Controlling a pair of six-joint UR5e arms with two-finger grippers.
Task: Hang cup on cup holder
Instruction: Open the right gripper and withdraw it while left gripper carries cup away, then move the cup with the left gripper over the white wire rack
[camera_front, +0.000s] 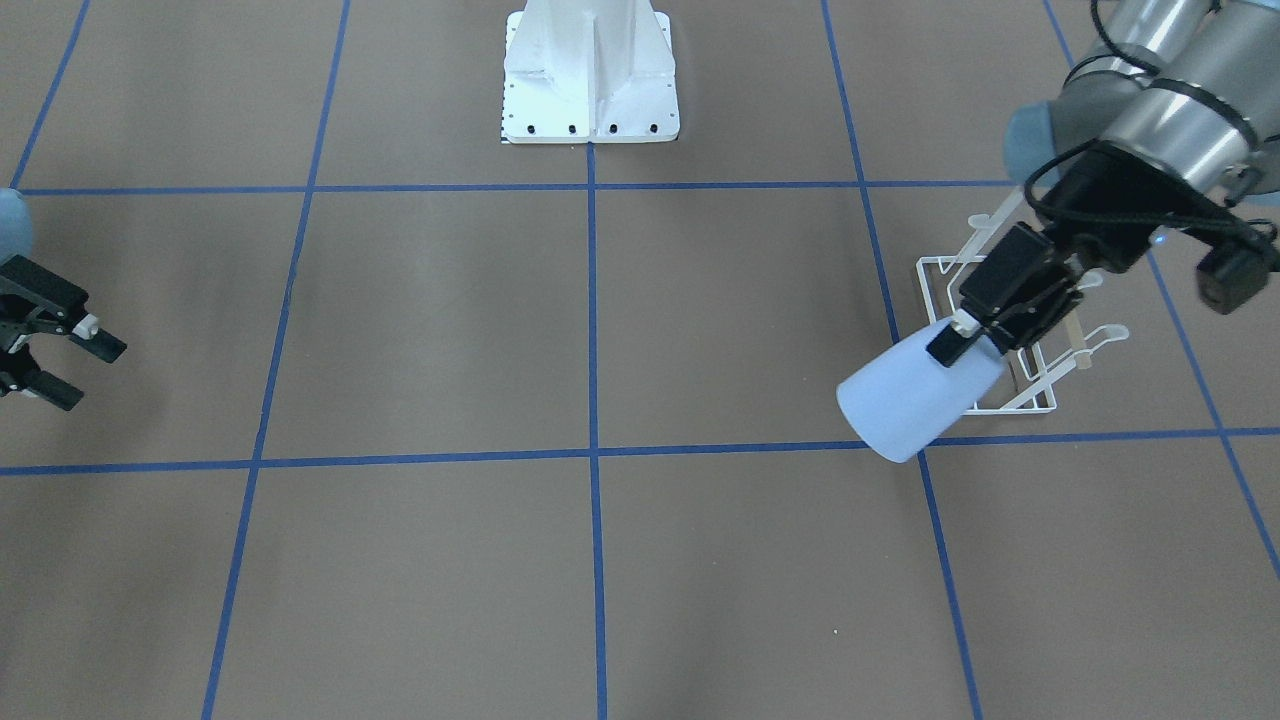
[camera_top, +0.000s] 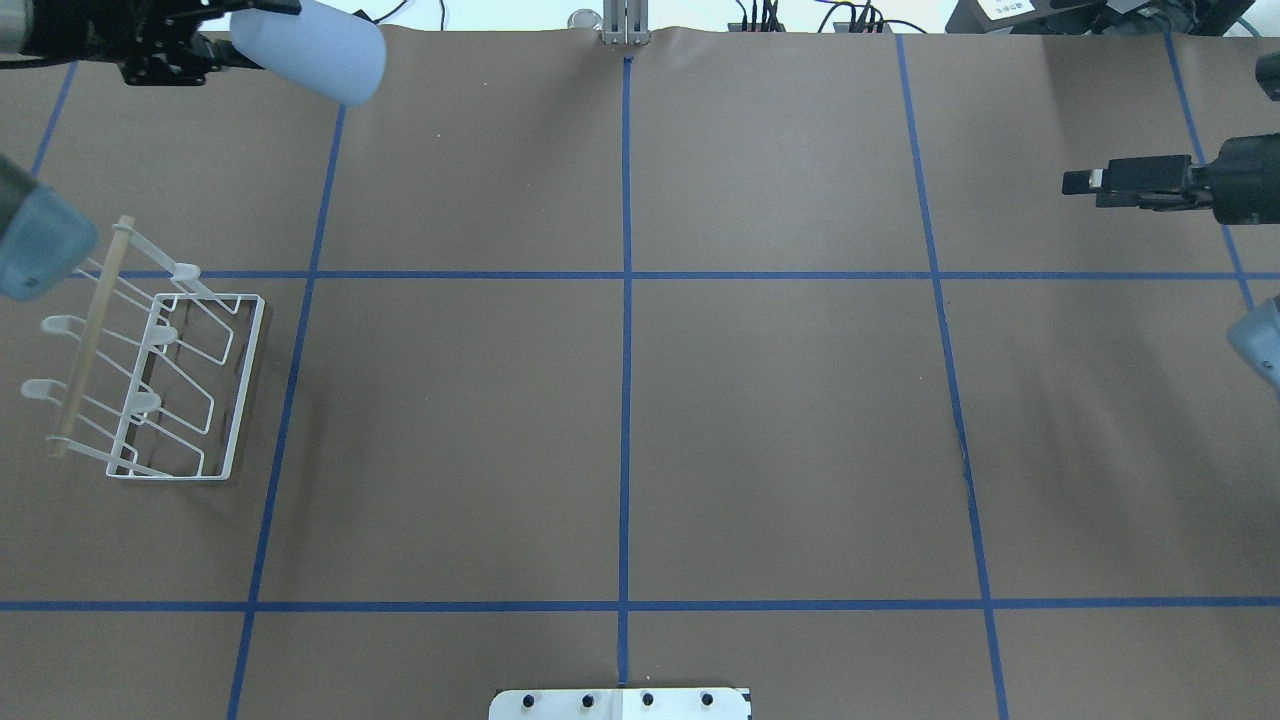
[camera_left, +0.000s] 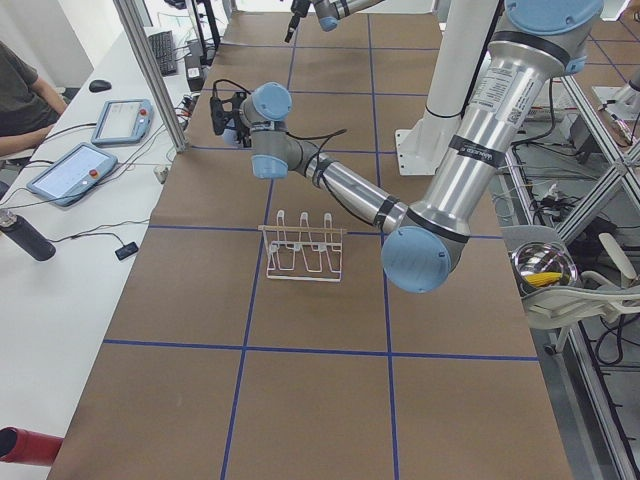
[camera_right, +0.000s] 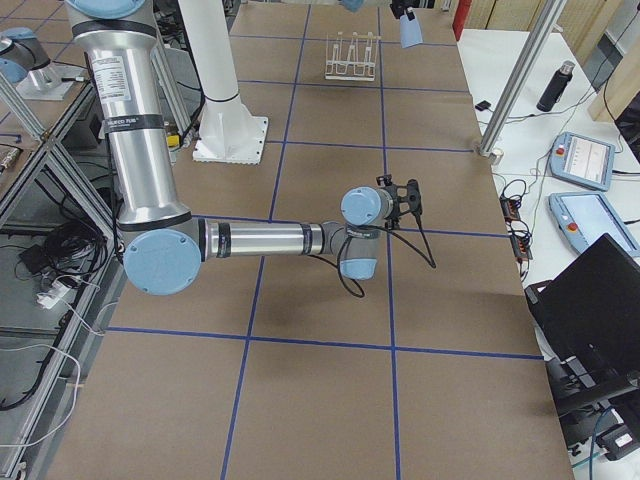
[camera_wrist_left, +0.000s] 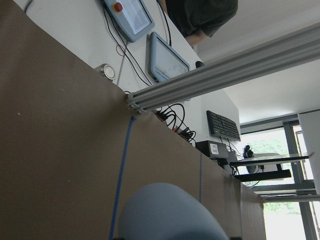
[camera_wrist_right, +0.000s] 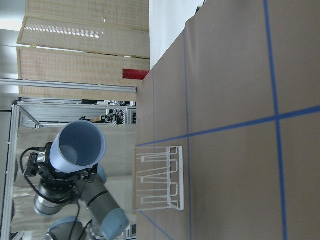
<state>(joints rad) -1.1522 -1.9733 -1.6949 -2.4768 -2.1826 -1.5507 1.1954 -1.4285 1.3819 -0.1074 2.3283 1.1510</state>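
My left gripper (camera_front: 960, 345) is shut on the pale blue cup (camera_front: 915, 400), gripping it near its narrow base and holding it tilted in the air, rim pointing away from the arm. The cup also shows in the overhead view (camera_top: 310, 50), in the left wrist view (camera_wrist_left: 170, 215) and in the right wrist view (camera_wrist_right: 80, 147), its open mouth facing that camera. The white wire cup holder (camera_top: 170, 390) with its tan wooden rod stands on the table; in the front view it (camera_front: 1040, 395) lies behind and below the gripper, with no cup on its prongs. My right gripper (camera_front: 85, 370) is open and empty, far across the table.
The white robot base plate (camera_front: 590, 80) sits at the table's middle edge on the robot's side. Blue tape lines cross the brown table (camera_top: 780, 420). A side bench with tablets (camera_left: 75, 170) and a seated person (camera_left: 20, 90) runs along the far side.
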